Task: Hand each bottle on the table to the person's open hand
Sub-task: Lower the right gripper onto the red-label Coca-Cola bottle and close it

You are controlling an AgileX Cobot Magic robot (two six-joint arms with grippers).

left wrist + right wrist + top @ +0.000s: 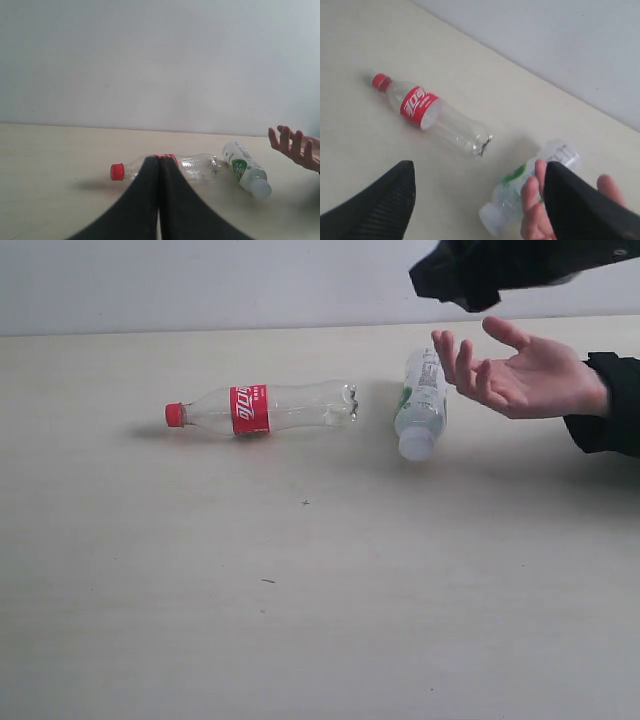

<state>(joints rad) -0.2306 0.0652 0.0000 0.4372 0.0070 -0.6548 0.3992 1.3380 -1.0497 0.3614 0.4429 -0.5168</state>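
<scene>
**Right jaws spread empty above green bottle and hand; left jaws pressed together**

Right gripper: jaws were spread wide, with nothing pinched between them. Through the gap its wrist view showed part of the green bottle and the hand's fingers. One finger sat in front of part of the hand and part of the green bottle.

Left gripper: jaws were pressed together with no gap and held nothing. It sat well above the table and pointed toward the red bottle, partly covering that bottle's middle in its wrist view.

The green bottle lay on its side on the table, white cap toward the camera in the exterior view, right beside the hand's fingertips. Whether it touched them could not be told. The left wrist view showed a small gap between the two.

The hand was open with palm up and fingers spread, and came in from the right of the exterior view on a black sleeve. The black right arm hung above it at the top edge.

The red bottle lay on its side, red cap pointing left in the exterior view and base toward the green bottle, near it but apart. It was clear and looked empty.

A plain pale wall stood behind the table.
</scene>
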